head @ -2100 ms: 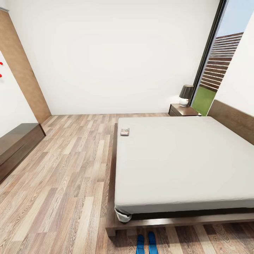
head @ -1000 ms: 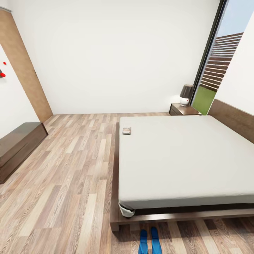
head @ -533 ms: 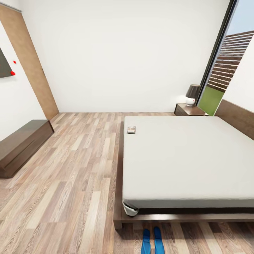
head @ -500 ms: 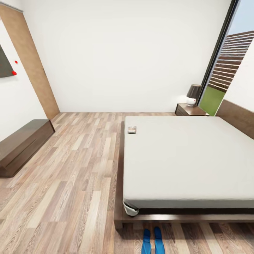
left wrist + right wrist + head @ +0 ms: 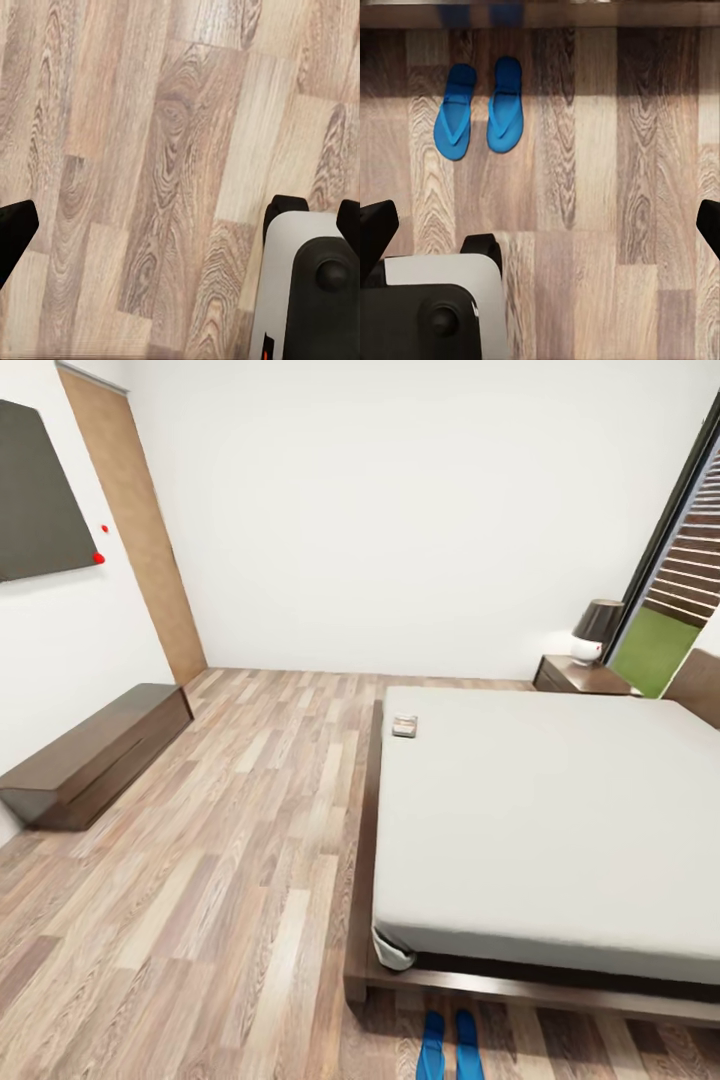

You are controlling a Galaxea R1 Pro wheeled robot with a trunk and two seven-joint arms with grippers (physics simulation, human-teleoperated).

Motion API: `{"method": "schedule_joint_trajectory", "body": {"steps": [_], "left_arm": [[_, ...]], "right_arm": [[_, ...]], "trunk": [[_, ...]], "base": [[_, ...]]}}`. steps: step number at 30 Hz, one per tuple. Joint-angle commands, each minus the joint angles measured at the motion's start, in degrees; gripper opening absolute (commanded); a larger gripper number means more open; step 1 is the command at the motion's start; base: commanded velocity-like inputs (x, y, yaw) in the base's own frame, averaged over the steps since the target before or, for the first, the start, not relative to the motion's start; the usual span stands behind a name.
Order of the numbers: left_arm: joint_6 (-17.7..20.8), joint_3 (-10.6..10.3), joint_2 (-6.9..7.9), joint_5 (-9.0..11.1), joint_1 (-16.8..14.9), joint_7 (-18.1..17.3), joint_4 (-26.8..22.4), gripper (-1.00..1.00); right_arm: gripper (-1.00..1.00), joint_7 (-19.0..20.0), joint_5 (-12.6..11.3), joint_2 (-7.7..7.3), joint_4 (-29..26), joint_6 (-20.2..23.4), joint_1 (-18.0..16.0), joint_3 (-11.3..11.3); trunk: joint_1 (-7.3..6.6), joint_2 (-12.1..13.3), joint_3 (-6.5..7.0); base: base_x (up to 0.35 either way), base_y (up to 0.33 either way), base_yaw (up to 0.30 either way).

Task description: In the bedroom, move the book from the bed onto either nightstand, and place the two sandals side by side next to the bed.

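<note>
The two sandals lie on the wood-plank floor right at the foot of the bed, side by side and parallel, just apart from its dark platform frame; in the right wrist view the sandals point away from the frame, one slightly ahead of the other. The right end effector hangs over bare floor some way from the sandals, its two dark fingertips at opposite edges of that view, spread wide and grasping nothing. The left end effector is likewise over bare planks, with one fingertip at one edge and another at the far edge, spread apart and empty.

The bed's light-grey mattress stretches away from the foot. A bit of pale cloth hangs at the near corner of the mattress. The book lies flat on the bed, close to its far side edge, away from the headboard. Beyond the bed, at its head end, stands the nightstand with a dark-shaded lamp on top. Across the floor from the bed, a long low dark bench sits against the side wall under a dark panel.
</note>
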Motion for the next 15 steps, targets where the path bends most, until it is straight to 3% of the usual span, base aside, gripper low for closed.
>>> {"method": "schedule_joint_trajectory", "body": {"steps": [1,15], "left_arm": [[-0.1,-0.4,0.0,0.6,-0.1,-0.3,0.0,1.0],[-0.1,-0.4,-0.01,0.5,-0.1,-0.3,0.0,1.0]], "right_arm": [[1.0,0.2,0.5,0.04,0.0,-0.2,0.0,-0.5],[1.0,0.2,0.5,0.61,0.0,-0.2,0.0,-0.5]], "trunk": [[0.03,-0.1,-0.16],[0.03,-0.1,-0.92]], "base": [[-0.03,0.022,0.233],[-0.065,0.058,0.232]]}}
